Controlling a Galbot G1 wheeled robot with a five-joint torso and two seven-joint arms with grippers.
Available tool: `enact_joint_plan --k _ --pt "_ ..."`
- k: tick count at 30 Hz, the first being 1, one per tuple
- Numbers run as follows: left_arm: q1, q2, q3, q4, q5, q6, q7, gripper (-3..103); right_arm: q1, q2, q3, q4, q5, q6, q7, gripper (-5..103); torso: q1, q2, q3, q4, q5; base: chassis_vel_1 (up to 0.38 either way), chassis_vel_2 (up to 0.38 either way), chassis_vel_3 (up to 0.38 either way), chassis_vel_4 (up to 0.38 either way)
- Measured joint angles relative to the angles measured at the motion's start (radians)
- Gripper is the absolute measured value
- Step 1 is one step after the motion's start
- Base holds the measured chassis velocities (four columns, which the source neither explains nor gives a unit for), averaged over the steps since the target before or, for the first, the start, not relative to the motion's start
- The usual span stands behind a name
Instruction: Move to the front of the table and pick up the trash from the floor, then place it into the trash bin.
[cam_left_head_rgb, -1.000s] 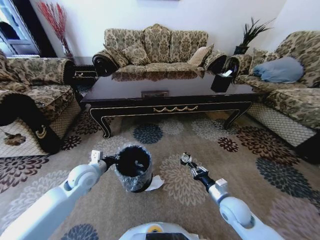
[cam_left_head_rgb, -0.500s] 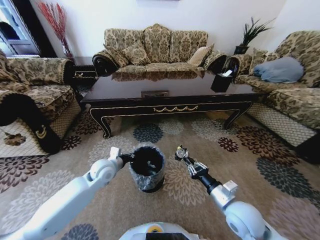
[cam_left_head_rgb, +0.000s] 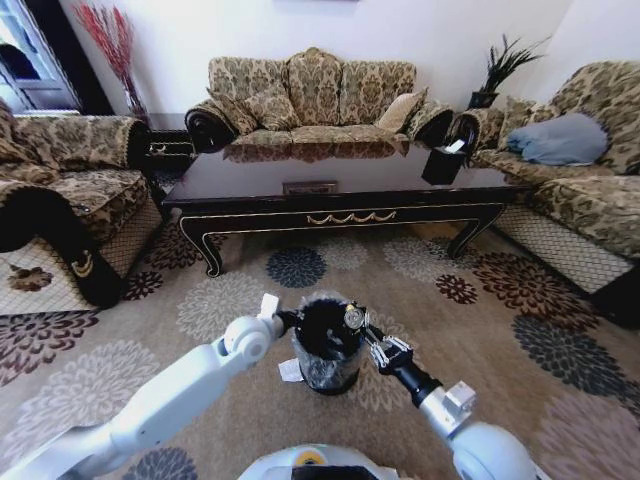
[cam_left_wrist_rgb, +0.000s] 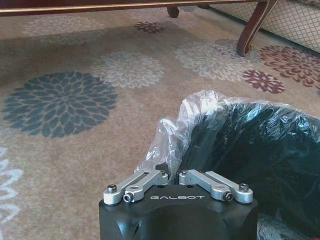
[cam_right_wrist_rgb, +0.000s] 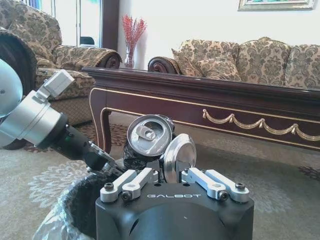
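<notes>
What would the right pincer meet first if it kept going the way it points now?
Probably the front of the table, straight ahead; the right pincer holds the can at the trash bin rim. Depth unclear.

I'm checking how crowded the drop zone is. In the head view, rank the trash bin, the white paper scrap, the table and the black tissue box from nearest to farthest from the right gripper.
1. Trash bin: right beside the right gripper, which holds the can at its rim.
2. White paper scrap: on the carpet at the bin's left.
3. Table: well ahead.
4. Black tissue box: on the tabletop's right end, farthest.
</notes>
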Motion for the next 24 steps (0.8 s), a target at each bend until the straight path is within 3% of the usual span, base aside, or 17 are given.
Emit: enact_joint_plan --k 8,15,23,24 --pt "0.001 -0.007 0.016 -0.018 0.003 0.008 -0.008 4 0.004 -0.001 -0.001 -0.009 -0.033 0.002 -0.004 15 0.0 0.0 0.0 0.0 -0.0002 0.0 0.0 0.0 0.0" --pt "0.027 0.04 0.013 -0.04 0.037 0.011 0.005 4 -0.002 0.002 -0.001 -0.023 -0.059 0.006 -0.002 15 0.0 0.0 0.0 0.0001 -0.0002 0.0 0.0 0.0 0.0" --pt "0.045 0.048 0.001 -0.055 0.048 0.012 0.016 4 -0.012 0.004 -0.004 -0.015 -0.068 -0.001 0.007 13 0.0 0.0 0.0 0.0 -0.0002 0.0 0.0 0.0 0.0" --pt "0.049 0.047 0.001 -0.056 0.055 0.013 0.016 4 -0.019 0.005 -0.004 -0.01 -0.075 -0.003 0.005 22 0.0 0.0 0.0 0.0 -0.0002 0.0 0.0 0.0 0.0"
